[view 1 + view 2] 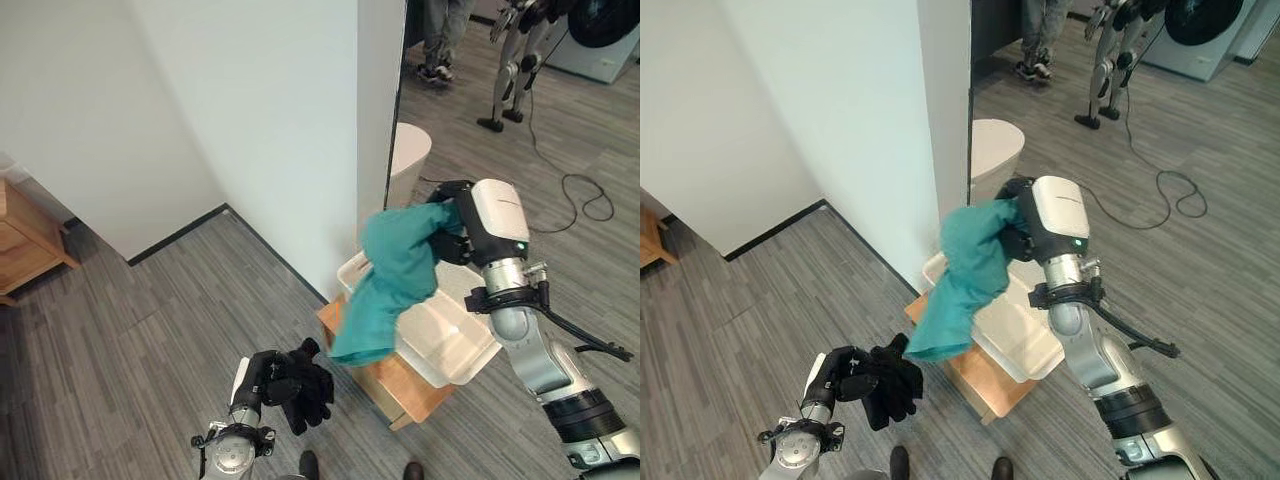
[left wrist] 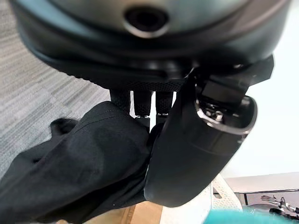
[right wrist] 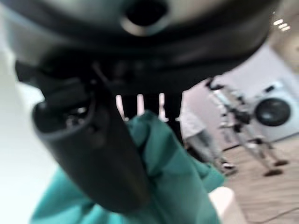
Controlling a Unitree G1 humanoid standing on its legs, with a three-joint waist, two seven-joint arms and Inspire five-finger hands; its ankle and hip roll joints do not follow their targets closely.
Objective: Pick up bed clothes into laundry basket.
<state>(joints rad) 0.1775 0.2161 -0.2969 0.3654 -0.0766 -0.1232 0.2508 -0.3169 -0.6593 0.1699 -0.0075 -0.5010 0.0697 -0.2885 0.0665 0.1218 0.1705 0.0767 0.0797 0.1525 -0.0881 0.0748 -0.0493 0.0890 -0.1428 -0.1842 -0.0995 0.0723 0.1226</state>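
A teal garment (image 1: pixel 395 280) hangs from my right hand (image 1: pixel 452 222), which is shut on its top end; the cloth drapes down over the near left rim of the white laundry basket (image 1: pixel 455 345). In the right wrist view the thumb (image 3: pixel 93 154) presses into the teal cloth (image 3: pixel 177 186). My left hand (image 1: pixel 285 375) is low at the front, shut on a bunched black garment (image 1: pixel 305 390). The left wrist view shows that black cloth (image 2: pixel 84 163) pinned under the thumb (image 2: pixel 201 149).
The basket rests on a low wooden stand (image 1: pixel 395 385) against a white wall corner (image 1: pixel 340 150). A round white stool (image 1: pixel 408 155) stands behind it. Wooden furniture (image 1: pixel 25 235) is at far left. A person (image 1: pixel 440 40) and another robot (image 1: pixel 520 50) stand far back.
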